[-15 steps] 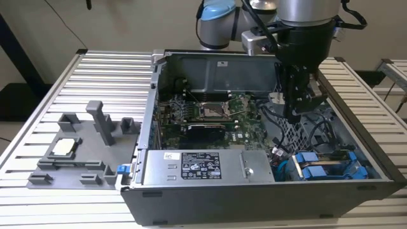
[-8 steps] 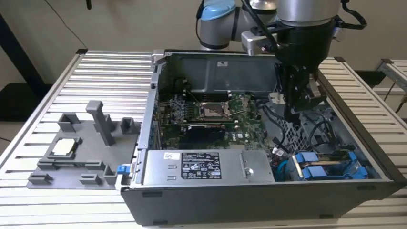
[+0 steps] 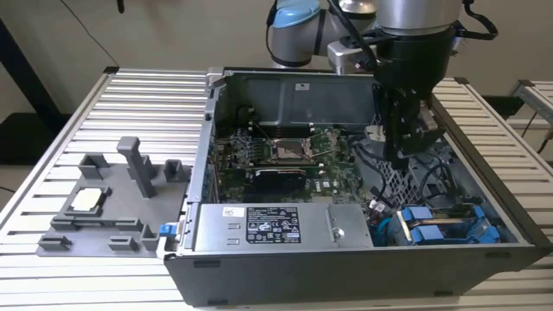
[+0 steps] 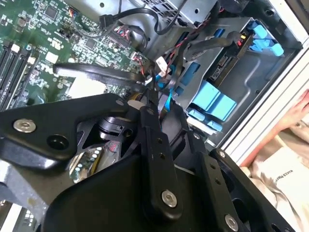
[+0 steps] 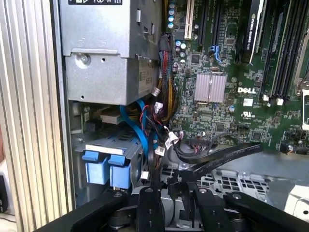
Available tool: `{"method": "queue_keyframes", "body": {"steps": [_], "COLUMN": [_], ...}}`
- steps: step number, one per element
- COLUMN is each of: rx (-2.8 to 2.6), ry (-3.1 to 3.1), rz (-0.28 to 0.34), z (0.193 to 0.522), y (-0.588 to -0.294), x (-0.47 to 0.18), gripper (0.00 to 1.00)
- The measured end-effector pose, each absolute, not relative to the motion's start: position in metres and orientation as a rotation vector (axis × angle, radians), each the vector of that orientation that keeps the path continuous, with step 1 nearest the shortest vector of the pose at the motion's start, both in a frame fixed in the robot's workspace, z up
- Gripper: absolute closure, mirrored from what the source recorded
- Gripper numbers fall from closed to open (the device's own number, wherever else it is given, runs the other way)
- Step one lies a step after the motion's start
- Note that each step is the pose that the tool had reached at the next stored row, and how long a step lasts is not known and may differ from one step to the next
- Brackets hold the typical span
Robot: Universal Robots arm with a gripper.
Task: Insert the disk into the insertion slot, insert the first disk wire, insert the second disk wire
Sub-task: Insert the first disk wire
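A big table of silver metal slats (image 3: 129, 97) holds everything. On it stands a large dark grey computer case (image 3: 346, 278) with its side off, so you can look right in. The thick silver and blue robot arm (image 3: 415, 19) reaches down over the case from the far side.

On the exterior view's left, beside the case, lies a flat grey plastic tray (image 3: 121, 201) with blocks and posts standing on it. Inside the case, along the near wall, sits a grey metal power box with a white sticker (image 3: 216, 230). Past it is the wide green board full of little parts (image 3: 337, 168).

In the near corner on the exterior view's right is the dark grey metal drive cage (image 4: 260, 77), which is the insertion slot. The flat disk in its bright blue plastic frame (image 3: 423, 227) (image 5: 106, 166) is sitting in that cage, and its two blue end tabs stick out side by side.

The black gripper (image 3: 405, 152) (image 4: 149, 104) hangs about level with the case's open top, between the green board and the cage (very near a tangle of wires). It is nearly closed, with a small gap between its fingers.

A flat black wire (image 5: 217, 150) loops just in front of it, and a thin blue wire (image 5: 140, 125) bends down next to the cage.
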State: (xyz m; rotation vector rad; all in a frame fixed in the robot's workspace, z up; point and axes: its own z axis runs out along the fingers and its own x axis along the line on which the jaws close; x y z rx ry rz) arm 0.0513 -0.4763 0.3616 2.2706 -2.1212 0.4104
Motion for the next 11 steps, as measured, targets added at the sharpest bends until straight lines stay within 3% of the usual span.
{"method": "queue_keyframes", "body": {"steps": [11], "rx": [2.275], "ry": [-2.099], "rz": [0.409], "z": [0.3592], "y": [-0.4755], "x": [0.0563], "gripper": [0.71]}}
